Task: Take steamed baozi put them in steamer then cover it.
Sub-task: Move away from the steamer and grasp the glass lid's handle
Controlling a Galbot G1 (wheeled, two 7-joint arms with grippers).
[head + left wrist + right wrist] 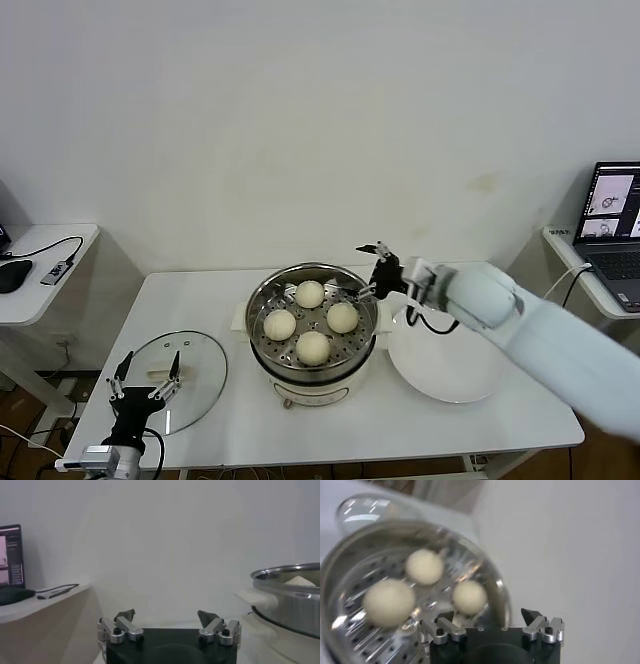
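On the white table (230, 420), four baozi (311, 320) are sitting in the steamer (312, 385). Both grippers are gaping empty: the right gripper (366, 270) at center, the left gripper (146, 378) at lower left, above the cover (195, 375).

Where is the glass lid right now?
In the head view, the glass lid lies flat on the table at the robot's left, beside the steamer, under the open left hand.

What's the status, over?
Right gripper open, empty, at steamer rim. Left gripper open over cover. Four baozi in. Nothing blocking.
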